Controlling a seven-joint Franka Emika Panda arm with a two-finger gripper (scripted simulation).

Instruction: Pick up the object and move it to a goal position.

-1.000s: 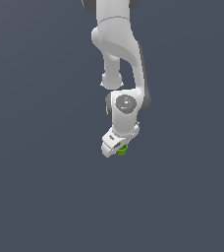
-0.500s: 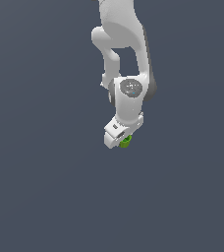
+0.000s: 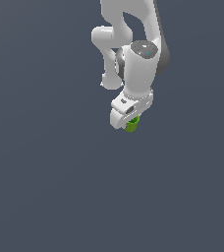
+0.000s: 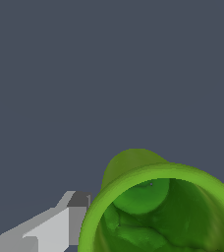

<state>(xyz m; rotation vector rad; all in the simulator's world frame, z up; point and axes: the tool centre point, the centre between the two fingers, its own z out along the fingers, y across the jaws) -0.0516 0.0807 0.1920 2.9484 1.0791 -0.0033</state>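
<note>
arm (image 3: 133, 59): bent, reached downward | gripper (image 3: 128, 118): pointed down, jaws closed around the green cup (image 3: 131, 124)

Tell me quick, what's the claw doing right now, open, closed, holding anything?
Claw: closed on the green cup, holding it up off the ground; one finger sits against the cup's rim in the wrist view.

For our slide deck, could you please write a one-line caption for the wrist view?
Wrist view: green cup seen from above its hollow top, one of the gripper's fingers beside its rim.
</note>
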